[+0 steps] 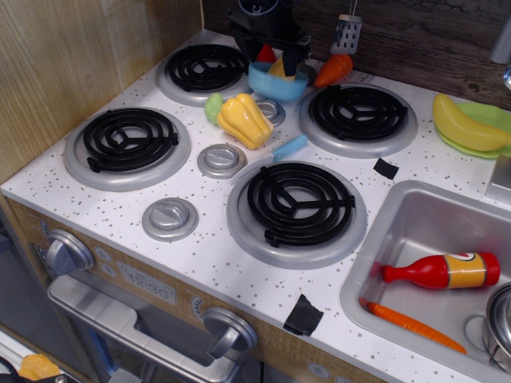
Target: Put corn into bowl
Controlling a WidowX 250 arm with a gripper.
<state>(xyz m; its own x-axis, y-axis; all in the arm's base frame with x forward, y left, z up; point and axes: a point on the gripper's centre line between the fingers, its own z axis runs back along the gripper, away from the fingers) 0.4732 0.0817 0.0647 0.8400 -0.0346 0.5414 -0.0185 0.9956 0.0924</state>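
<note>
One step looked nearly closed out: we saw the corn [279, 68] sitting low inside the bowl [275, 84], only a yellow wedge of it showing above the light blue rim, w/ the bowl parked between the two back burners. The gripper [281, 57] hung right over the bowl, its dark fingers reaching down to either side of the corn (the body blocked most of the view), so we couldn't tell whether the jaws had let go or were gripping. Something red [266, 54] showed just behind the rim, too hidden to name. We judged the placing done or close to it; the next move called for the jaws fully apart, then a straight lift clear of the rim w/o nudging the bowl or the orange carrot [333, 69] just beside it. The bell pepper [243, 120] lay near the bowl's front, untouched.
</note>
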